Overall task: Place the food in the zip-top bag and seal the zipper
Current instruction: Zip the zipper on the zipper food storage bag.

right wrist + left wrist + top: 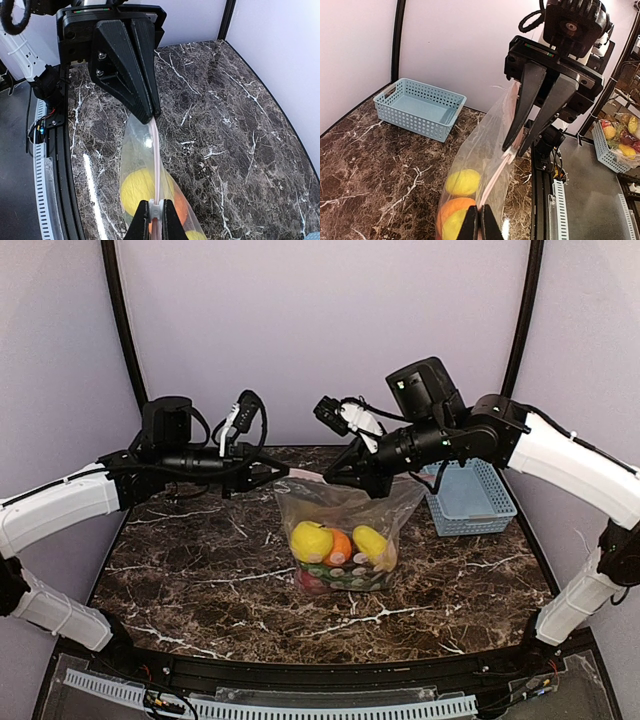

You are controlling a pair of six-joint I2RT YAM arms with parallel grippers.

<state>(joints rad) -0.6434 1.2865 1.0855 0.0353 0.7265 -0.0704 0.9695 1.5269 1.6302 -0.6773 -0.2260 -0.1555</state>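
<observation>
Pinching one zipper (156, 165): left hand (284, 472), right hand (329, 478)

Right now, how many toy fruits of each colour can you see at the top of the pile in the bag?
Yellow toy fruits: 2
Orange toy fruit: 1
Total: 3
Smaller pieces beneath them in the zip-top bag are too jumbled to count.

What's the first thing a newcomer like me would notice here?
A clear bag of bright toy fruit is held up mid-table by its top edge, pinched by the left end effector and the right end effector. A light-blue basket sits empty at the back right.
</observation>
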